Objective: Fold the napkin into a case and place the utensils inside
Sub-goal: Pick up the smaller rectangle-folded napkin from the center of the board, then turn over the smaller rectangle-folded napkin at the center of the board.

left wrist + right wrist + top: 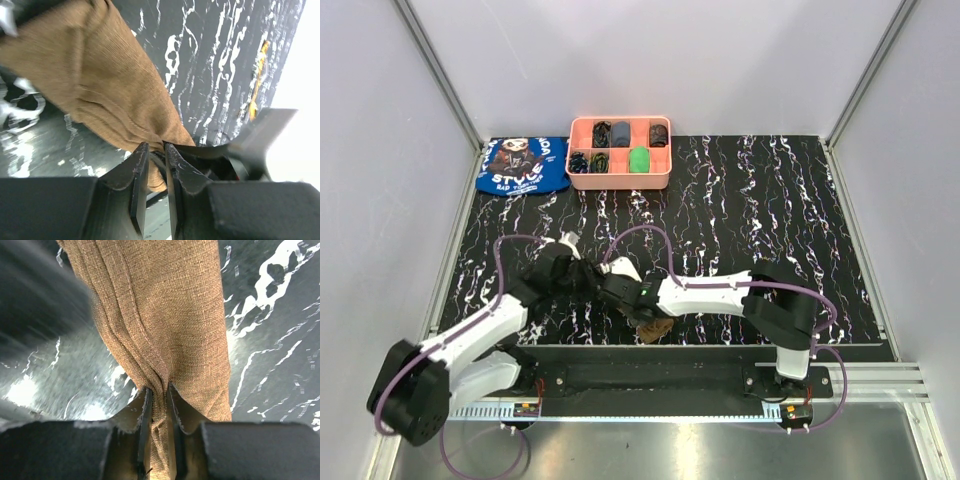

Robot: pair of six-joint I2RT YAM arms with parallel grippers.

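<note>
Napkin (655, 326) second, containers first: your pink tray (620, 182) sits at the far edge of the table (770, 220), with small dark bits in its compartments and one green piece (638, 160) in the front row, and a blue cloth (523, 165) lies just left of it. That olive-brown weave is bunched into long pleats down at the near edge, and your right gripper (157, 389) is pinching a gathered fold. Your left gripper (155, 146) has its jaws barely parted right at a corner of it, so you can't tell if it's gripping.
</note>
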